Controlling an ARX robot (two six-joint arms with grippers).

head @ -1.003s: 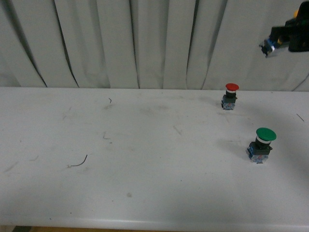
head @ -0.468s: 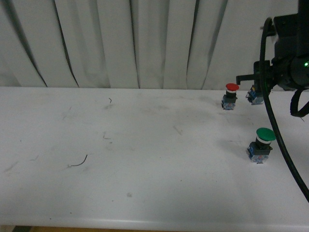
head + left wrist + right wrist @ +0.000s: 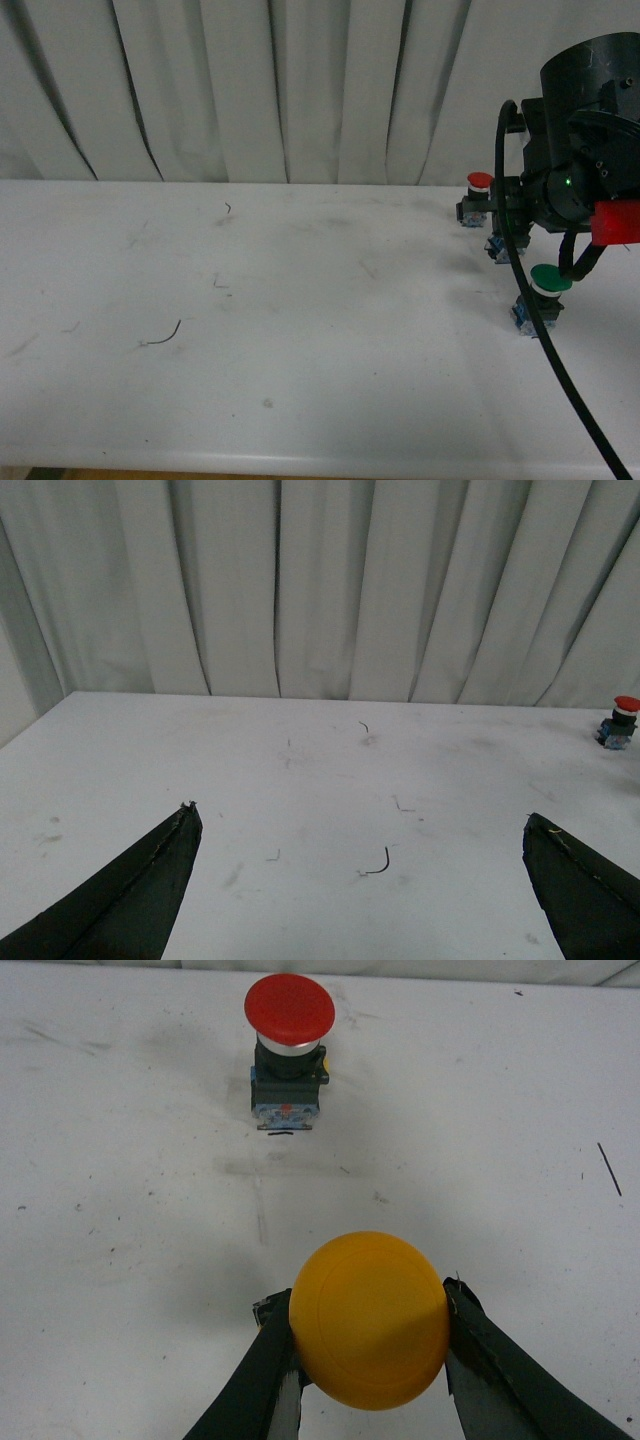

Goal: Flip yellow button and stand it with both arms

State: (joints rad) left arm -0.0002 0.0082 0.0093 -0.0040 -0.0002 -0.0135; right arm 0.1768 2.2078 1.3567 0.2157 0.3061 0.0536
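Pale pleated curtains (image 3: pixel 250 90) are hanging behind a scuffed white table (image 3: pixel 300 380), which is filling most of the front view. At its far right side the right arm (image 3: pixel 585 130) is reaching low over the surface. The right gripper (image 3: pixel 365 1300) is clamping the yellow button (image 3: pixel 368 1320), with one black finger pressing on each side of the round cap. The cap is facing the wrist camera. In the front view only the button's blue-grey block (image 3: pixel 497 247) is peeking out beneath the arm, between the red button (image 3: pixel 480 181) and the green button (image 3: pixel 550 280). Whether the block is touching the table cannot be told. Both other buttons are standing upright on their blocks, caps up, and the red one is sitting just beyond the held button in the right wrist view. The left gripper (image 3: pixel 360 814) is hovering over the table's left part with its fingers spread wide and gripping nothing. A curled wire scrap (image 3: pixel 378 865) is lying on the table ahead of it.
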